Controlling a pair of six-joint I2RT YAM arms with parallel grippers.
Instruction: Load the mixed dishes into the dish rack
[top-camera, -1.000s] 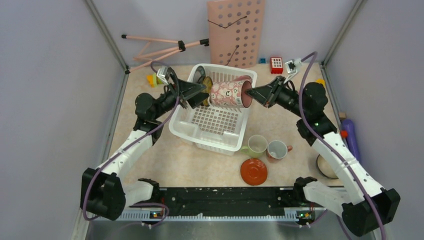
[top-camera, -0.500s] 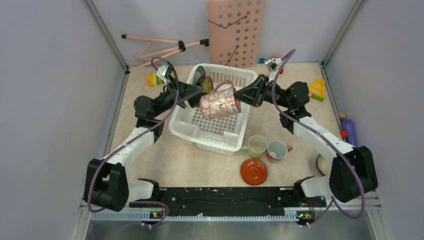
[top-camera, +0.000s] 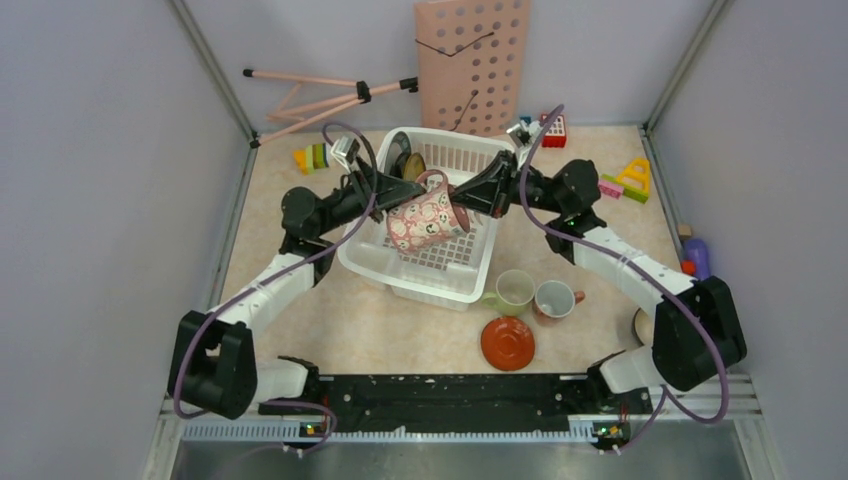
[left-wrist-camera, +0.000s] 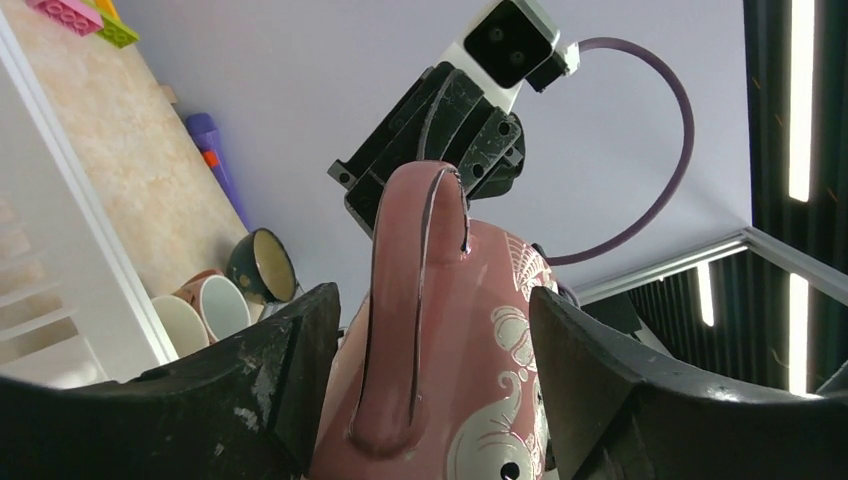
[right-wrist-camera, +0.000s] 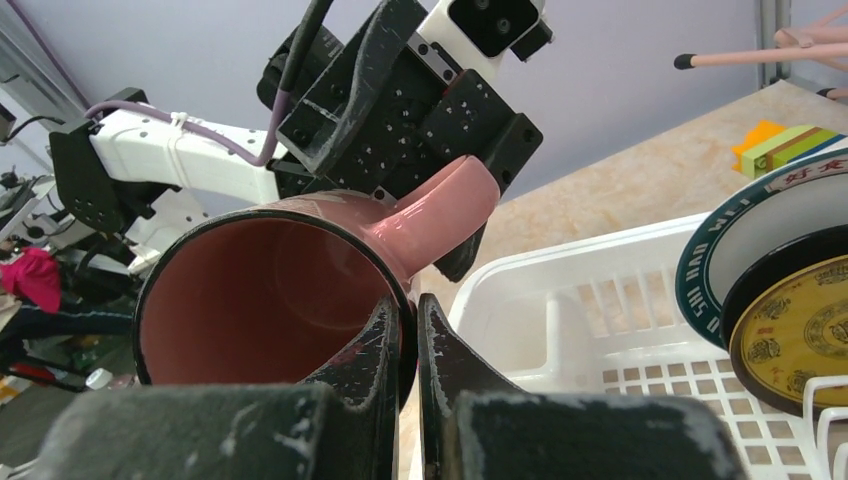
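A pink patterned mug (top-camera: 425, 220) hangs tilted over the white dish rack (top-camera: 430, 287), held from the right. My left gripper (top-camera: 395, 200) is still open and closing around its handle, fingers flanking the mug (left-wrist-camera: 450, 350) in the left wrist view. My right gripper (top-camera: 462, 200) pinches the rim, one finger inside the mug (right-wrist-camera: 270, 300). A green-rimmed plate (right-wrist-camera: 740, 240) and a yellow and black plate (right-wrist-camera: 800, 340) stand at the back of the rack (right-wrist-camera: 600, 300). A pale-green mug (top-camera: 514, 292), a maroon mug (top-camera: 553, 298) and an orange saucer (top-camera: 507, 342) sit on the table in front of the rack.
A bowl (top-camera: 650, 333) sits half hidden behind the right arm. A pink perforated board (top-camera: 472, 60) and a folded tripod (top-camera: 320, 95) lie at the back. Toy blocks (top-camera: 312, 158) lie left of the rack and more (top-camera: 625, 183) to its right, with a purple bottle (top-camera: 698, 262) by the right wall.
The pink mug has gone from lying level between the grippers to tilted, and has moved left and lower over the rack. Both arms moved with it.
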